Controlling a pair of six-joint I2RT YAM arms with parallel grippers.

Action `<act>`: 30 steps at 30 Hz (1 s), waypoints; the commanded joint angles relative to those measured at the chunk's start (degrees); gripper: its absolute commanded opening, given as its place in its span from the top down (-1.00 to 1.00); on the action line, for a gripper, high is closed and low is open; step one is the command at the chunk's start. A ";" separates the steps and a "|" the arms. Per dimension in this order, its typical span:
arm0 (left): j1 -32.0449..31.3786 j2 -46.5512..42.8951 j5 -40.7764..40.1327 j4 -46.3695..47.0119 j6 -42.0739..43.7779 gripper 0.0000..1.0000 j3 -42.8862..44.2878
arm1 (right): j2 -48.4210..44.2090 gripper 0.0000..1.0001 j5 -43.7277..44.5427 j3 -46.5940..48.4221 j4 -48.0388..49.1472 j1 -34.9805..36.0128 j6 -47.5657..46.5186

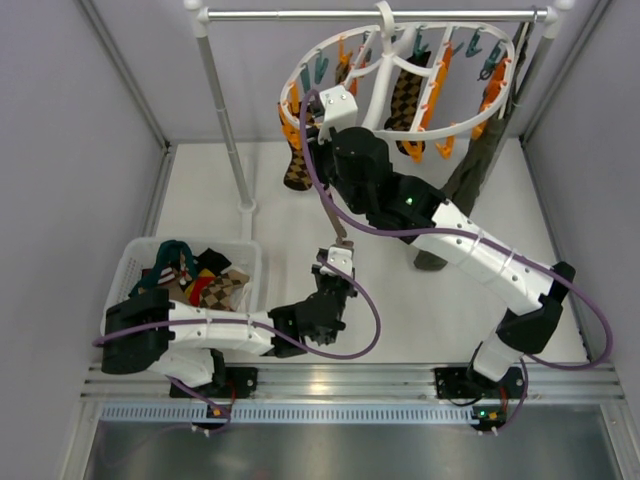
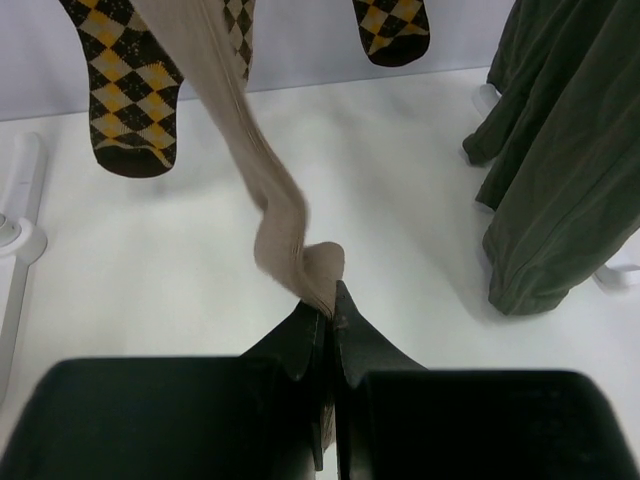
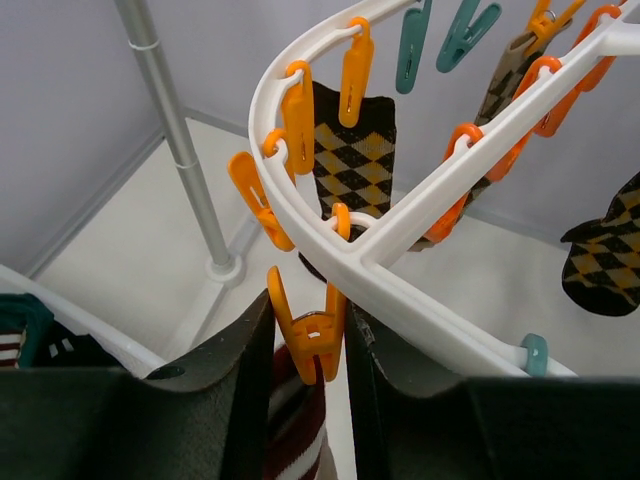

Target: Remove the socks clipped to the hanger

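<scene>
The hanger (image 3: 420,285) was white, with orange and teal clips (image 3: 465,35). The argyle socks (image 3: 355,160) were dark brown with yellow diamonds; the tan sock (image 2: 275,210) was ribbed, its striped cuff (image 3: 295,430) dark red and white. The garment (image 2: 570,150) was olive green, the surface (image 2: 400,200) white.

The hanger (image 1: 384,95) is hung from the rail (image 1: 300,14), with socks (image 1: 405,100) clipped beneath it. A basket (image 1: 190,243) is set on the surface (image 1: 200,200) nearer-left of the hanger; a garment (image 1: 480,165) is hung to its right.
</scene>
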 commanded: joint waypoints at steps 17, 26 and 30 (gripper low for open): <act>7.10 -17.95 -2.58 -27.97 -17.08 1.00 -3.24 | -5.88 -0.55 -8.55 -4.81 5.23 -1.04 3.94; 18.55 -35.79 -5.02 -60.66 -31.54 1.00 2.48 | -12.91 -0.99 -23.03 -7.45 2.51 -1.04 8.60; 21.36 -42.73 -8.37 -66.91 -31.91 1.00 5.55 | -16.95 -0.99 -31.48 -9.64 0.66 -1.04 9.65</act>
